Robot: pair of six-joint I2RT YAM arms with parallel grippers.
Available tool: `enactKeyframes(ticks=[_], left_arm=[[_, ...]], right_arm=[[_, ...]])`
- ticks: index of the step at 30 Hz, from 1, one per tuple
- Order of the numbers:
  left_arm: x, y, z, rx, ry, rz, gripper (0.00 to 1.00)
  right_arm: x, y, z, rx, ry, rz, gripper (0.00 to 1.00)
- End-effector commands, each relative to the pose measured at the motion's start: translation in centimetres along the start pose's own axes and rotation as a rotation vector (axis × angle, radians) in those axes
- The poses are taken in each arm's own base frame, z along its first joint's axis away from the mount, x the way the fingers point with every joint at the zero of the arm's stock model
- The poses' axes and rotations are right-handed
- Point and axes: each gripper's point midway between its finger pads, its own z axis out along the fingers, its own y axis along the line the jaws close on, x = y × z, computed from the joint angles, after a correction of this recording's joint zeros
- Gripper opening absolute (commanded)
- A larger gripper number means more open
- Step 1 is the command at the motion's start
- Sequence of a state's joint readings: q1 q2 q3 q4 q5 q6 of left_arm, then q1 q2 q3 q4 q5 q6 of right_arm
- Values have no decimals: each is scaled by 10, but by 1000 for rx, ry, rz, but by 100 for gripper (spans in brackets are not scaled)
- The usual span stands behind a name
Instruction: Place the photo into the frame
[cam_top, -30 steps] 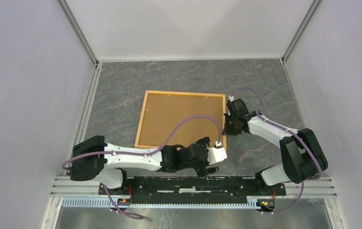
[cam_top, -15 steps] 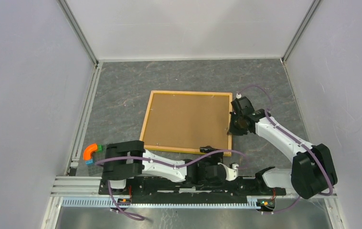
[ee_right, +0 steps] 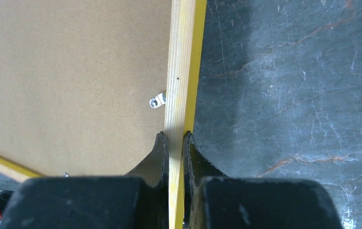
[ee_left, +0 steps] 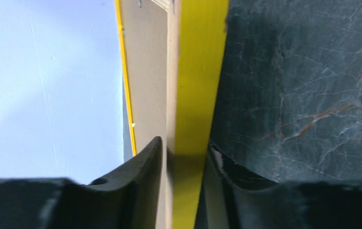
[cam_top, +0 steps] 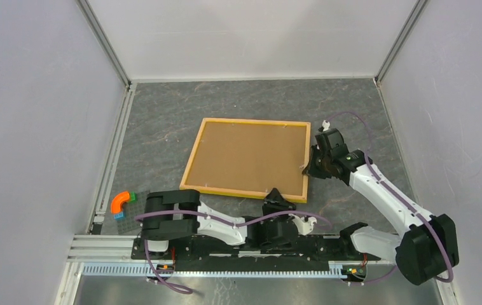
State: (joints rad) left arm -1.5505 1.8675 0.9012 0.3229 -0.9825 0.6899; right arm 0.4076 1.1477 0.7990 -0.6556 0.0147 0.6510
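The frame [cam_top: 254, 121] is held back-up above the dark table, its orange-yellow rails around a brown backing panel [cam_top: 248, 155]. The photo is hidden. My right gripper [cam_top: 308, 168] is shut on the frame's right rail; in the right wrist view both fingers of the right gripper [ee_right: 175, 138] press the pale wood of the rail [ee_right: 181, 57]. My left gripper [cam_top: 278, 196] sits at the near rail. In the left wrist view the left gripper [ee_left: 184, 152] has its jaws closing on both sides of the yellow rail [ee_left: 200, 71].
An orange curved piece with small green and blue blocks [cam_top: 121, 202] lies at the near left. A metal clip [ee_right: 157, 101] sits on the backing panel by the right rail. Walls close in the table on three sides; the arms' mounting rail [cam_top: 251, 244] runs along the near edge.
The frame has shifted right and turned slightly with the right gripper. My left gripper turned toward the frame, and its jaws are closing from wide open onto the near rail.
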Motion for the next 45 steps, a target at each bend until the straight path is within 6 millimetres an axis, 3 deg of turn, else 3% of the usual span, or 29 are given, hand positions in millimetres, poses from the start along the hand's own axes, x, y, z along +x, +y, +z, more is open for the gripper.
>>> enactKeyframes(ticks=[1,2,5,8,11,13,16,21,29,34,38,45], left_arm=[[-19,71,-22,-124,-37,-153,36],[-19,77,-26,-122,-36,-164,32],[-18,101,-40,-130,-36,-218,20],[-22,127,-56,-126,-66,-317,9],[-30,162,-79,-88,-150,-464,3],[-39,183,-97,-36,-240,-567,2],[-57,219,-127,81,-423,-768,2],[-68,262,-152,273,-619,-1076,2],[-51,323,-145,331,-710,-1486,2],[-50,356,-155,262,-804,-1551,2],[-35,369,-152,152,-769,-1579,2],[-12,381,-160,44,-735,-1596,2]], right_arm=[[-43,17,-24,-58,-173,-61,16],[-53,12,-34,-30,-217,-78,24],[-86,16,-77,-45,-394,-175,71],[-119,19,-149,-83,-653,-209,96],[-138,6,-224,-70,-897,-186,98],[-142,-7,-256,-35,-985,-151,98],[-141,-21,-285,-1,-1066,-111,98],[-134,-30,-295,-1,-1108,-101,98],[-129,-36,-288,25,-1101,-110,98],[-126,-39,-280,39,-1092,-119,98],[-125,-39,-278,34,-1089,-120,98],[-122,-23,-235,-22,-999,-159,98]])
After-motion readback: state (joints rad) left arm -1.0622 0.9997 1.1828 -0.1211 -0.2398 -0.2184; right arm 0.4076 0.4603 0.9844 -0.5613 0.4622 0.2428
